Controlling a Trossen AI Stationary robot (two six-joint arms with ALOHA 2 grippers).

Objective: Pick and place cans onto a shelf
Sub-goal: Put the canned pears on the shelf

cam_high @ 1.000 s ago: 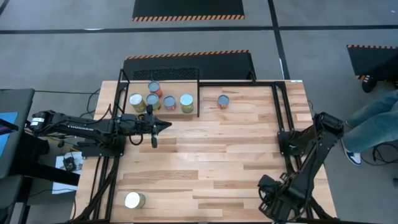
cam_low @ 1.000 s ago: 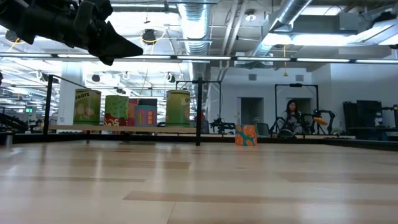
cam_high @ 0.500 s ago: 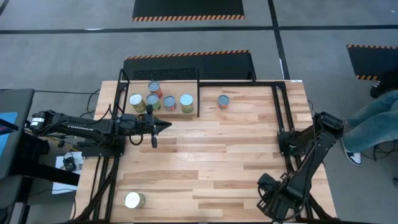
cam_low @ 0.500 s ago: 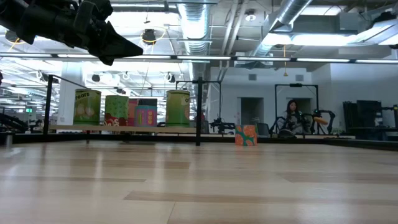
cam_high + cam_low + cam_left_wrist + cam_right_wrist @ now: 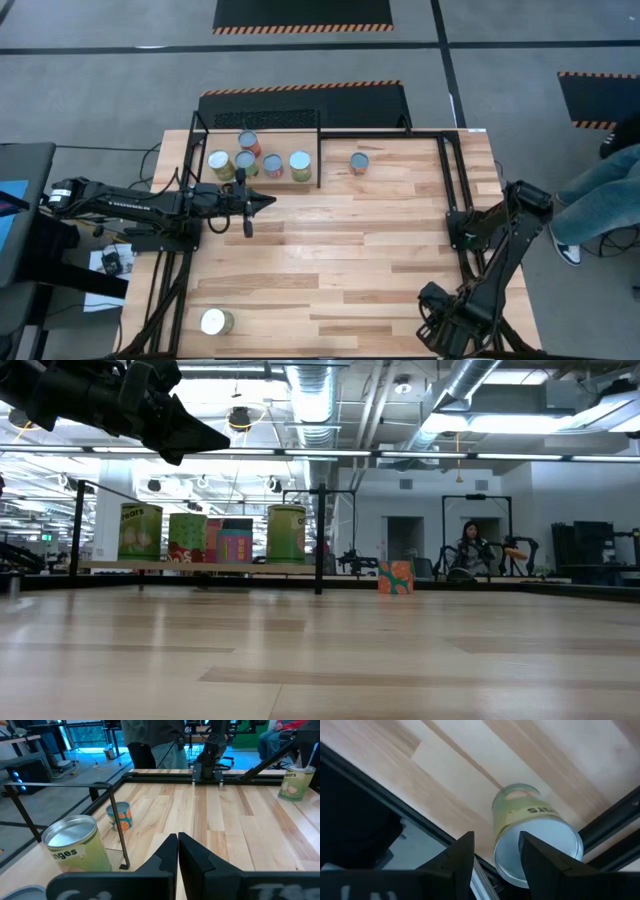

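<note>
Several cans stand upright on the shelf [image 5: 258, 182] at the table's far left, among them a yellow-green one [image 5: 219, 163] and one at the right end [image 5: 300, 164]. One can [image 5: 359, 161] stands on the table right of the shelf. Another [image 5: 215, 321] stands at the near left corner. My left gripper [image 5: 262, 203] is shut and empty, raised above the table just near of the shelf. My right gripper [image 5: 495, 854] is open at the near right corner, pointing down over a green-labelled can [image 5: 535, 832] that stands beside the black rail; the arm hides this can in the high view.
Black rails [image 5: 445, 180] run along the table's right side and far edge. The shelf's upright posts [image 5: 117, 827] stand beside my left gripper. A person's legs [image 5: 600, 195] show beyond the right edge. Bare wood [image 5: 340, 250] fills the table's middle.
</note>
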